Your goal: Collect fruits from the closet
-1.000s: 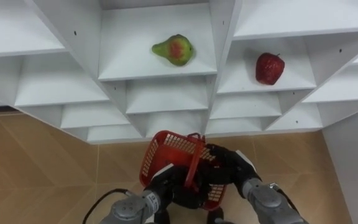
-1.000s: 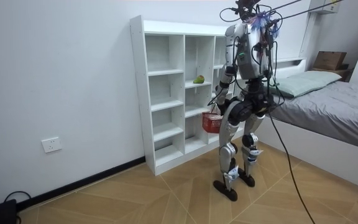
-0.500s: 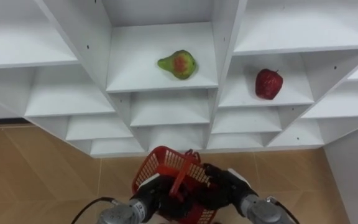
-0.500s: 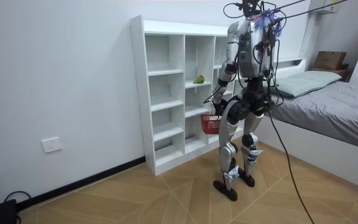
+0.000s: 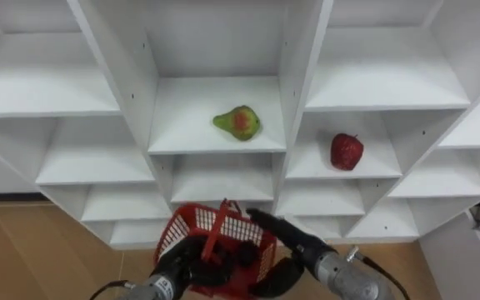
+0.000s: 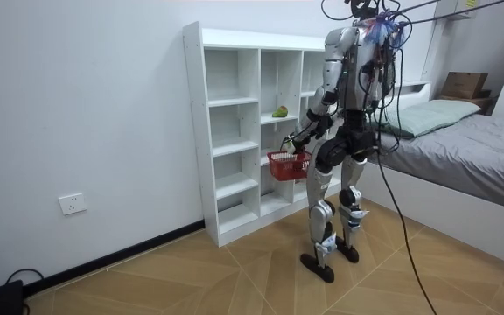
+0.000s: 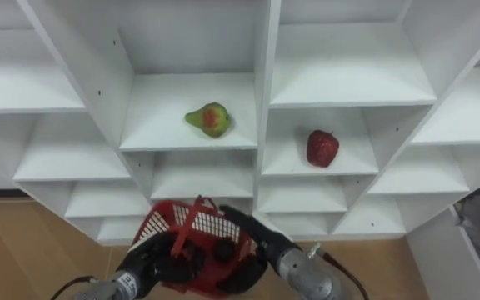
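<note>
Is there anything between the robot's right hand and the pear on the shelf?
Nothing visible does. The pear lies alone in its open compartment. The right hand hovers above the red basket, lower than the pear's shelf board, so it probably must rise first.

basket point(image 5: 238, 227) bottom cropped, left hand point(image 5: 186, 265) — obscured

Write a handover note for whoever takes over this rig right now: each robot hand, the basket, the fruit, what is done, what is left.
Left robot hand: curled around the handle of the red basket, held low in front of the white closet.
Right robot hand: fingers straight along the basket's right side.
Pear: on a middle-column shelf.
Red fruit: on a shelf in the column to the right.
Done: the robot stands at the closet with the basket.
Left: both fruits into the basket.
</note>
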Tool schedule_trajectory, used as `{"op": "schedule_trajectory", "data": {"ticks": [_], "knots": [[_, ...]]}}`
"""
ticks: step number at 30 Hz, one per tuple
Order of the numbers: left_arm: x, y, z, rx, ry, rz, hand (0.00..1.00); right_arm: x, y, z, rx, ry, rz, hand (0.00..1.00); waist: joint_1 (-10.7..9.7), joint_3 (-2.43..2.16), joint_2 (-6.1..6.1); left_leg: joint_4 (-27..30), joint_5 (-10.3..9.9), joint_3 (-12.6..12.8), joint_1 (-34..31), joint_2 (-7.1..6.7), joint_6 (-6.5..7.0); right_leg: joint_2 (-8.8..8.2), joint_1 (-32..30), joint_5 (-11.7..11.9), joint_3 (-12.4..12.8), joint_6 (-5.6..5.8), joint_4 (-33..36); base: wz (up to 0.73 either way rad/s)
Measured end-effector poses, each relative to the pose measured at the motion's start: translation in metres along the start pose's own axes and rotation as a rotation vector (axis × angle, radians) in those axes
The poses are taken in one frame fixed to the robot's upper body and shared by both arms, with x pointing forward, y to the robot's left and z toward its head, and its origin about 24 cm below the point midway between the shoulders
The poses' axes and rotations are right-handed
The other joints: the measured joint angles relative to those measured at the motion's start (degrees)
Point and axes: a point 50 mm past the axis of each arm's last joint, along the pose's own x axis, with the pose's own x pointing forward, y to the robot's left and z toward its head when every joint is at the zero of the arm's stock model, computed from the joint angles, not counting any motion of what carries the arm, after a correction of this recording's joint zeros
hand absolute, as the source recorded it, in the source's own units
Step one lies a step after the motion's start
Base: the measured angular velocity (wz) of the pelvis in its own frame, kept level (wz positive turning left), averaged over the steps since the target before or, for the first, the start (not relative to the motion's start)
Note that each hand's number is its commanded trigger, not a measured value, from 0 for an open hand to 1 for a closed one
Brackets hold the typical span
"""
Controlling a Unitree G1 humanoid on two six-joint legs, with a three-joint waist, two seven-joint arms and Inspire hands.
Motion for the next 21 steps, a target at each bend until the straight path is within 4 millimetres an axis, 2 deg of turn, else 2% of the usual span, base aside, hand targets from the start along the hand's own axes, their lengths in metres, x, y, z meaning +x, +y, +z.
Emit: {"op": "schedule_trajectory", "data": {"ticks": [2,8,10,12,14,21], "knots": [[-0.004,0.006,0.000,-0.008,-0.014,0.025,1.00,-0.003,-0.005,0.013,-0.029,-0.061,-0.009,0.00,0.53,0.11,-0.43,-0.90,0.08,0.09,1.26,-0.04,-0.08,0.12,0.85,-0.02,0.60,0.02,-0.08,-0.07],[-0.011,0.012,-0.012,0.000,0.016,0.057,1.00,-0.010,-0.008,0.030,-0.063,-0.138,-0.007,0.00,2.01,0.09,-1.46,-1.60,0.06,0.28,2.34,-0.05,-0.09,0.24,1.96,-0.04,0.79,0.14,-0.90,-0.04],[-0.015,0.013,-0.018,0.000,0.037,0.062,1.00,-0.011,-0.008,0.036,-0.068,-0.153,0.004,0.00,2.22,0.30,-1.74,-1.66,0.01,0.19,3.07,-0.07,-0.12,0.22,2.68,-0.15,0.77,0.24,-0.95,0.00],[-0.017,0.013,-0.022,-0.005,0.046,0.062,1.00,-0.011,-0.010,0.042,-0.076,-0.174,0.000,0.00,2.61,0.34,-1.84,-1.67,-0.13,0.03,3.32,-0.07,-0.15,0.22,2.99,-0.30,0.74,0.29,-0.93,0.04],[-0.017,0.013,-0.023,-0.006,0.050,0.064,1.00,-0.011,-0.009,0.048,-0.078,-0.200,0.002,0.00,2.76,0.72,-2.08,-1.65,-0.20,-0.39,3.81,-0.08,-0.21,0.20,3.72,-0.39,0.36,0.28,-1.00,0.08],[-0.025,0.015,-0.038,-0.022,0.113,0.077,1.00,-0.015,-0.012,0.066,-0.099,-0.270,0.014,0.00,3.03,0.73,-1.98,-1.69,-0.31,-0.78,4.63,-0.07,-0.22,0.25,4.67,-0.45,0.32,0.31,-1.69,0.03]]}}
